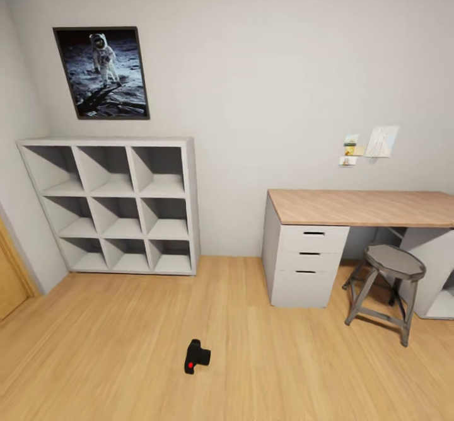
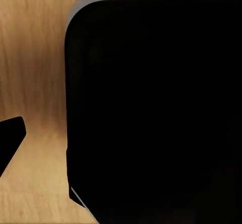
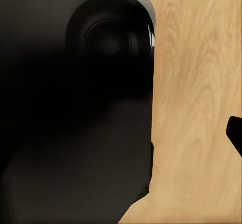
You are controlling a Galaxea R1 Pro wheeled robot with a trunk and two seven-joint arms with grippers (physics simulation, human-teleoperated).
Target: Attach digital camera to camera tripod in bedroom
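Lying on floor (image 1: 113, 345) in head view: digital camera (image 1: 197, 356).

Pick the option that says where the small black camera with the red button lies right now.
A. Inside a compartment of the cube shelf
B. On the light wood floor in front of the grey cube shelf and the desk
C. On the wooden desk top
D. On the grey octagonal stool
B: the small black camera with the red button lies on the bare light wood floor, apart from the grey cube shelf, the wooden desk and the grey octagonal stool.
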